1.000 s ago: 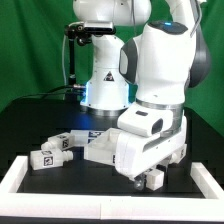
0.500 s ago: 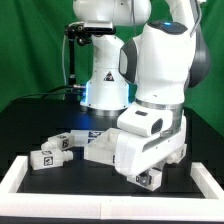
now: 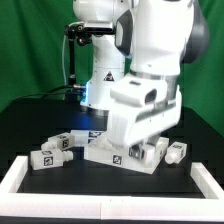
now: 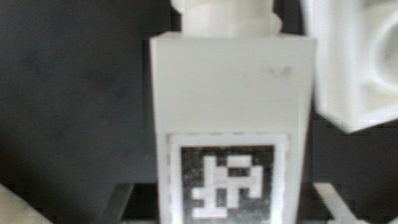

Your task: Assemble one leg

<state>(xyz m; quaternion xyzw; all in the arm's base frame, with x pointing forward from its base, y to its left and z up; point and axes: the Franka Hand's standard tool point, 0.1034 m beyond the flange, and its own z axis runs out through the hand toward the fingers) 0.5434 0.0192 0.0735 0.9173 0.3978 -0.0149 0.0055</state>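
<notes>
In the wrist view my gripper (image 4: 231, 198) is shut on the leg (image 4: 222, 90), a white post with a black-and-white tag. It sits lengthwise between my fingers (image 4: 331, 196), its narrow threaded end pointing away from me. A corner of the white tabletop panel (image 4: 361, 70) lies right beside the leg. In the exterior view my gripper (image 3: 148, 150) hangs low at the panel's (image 3: 105, 150) right edge. The hand mostly hides the held leg there.
Two more legs (image 3: 52, 152) lie at the exterior view's left of the panel, and another leg (image 3: 176, 152) lies at its right. A white raised border (image 3: 20, 180) runs along the table's front and left edge. The arm's base (image 3: 100, 85) stands behind.
The arm has risen and swung back from the table's front edge towards the panel, carrying the leg with it. The leg at the right now shows.
</notes>
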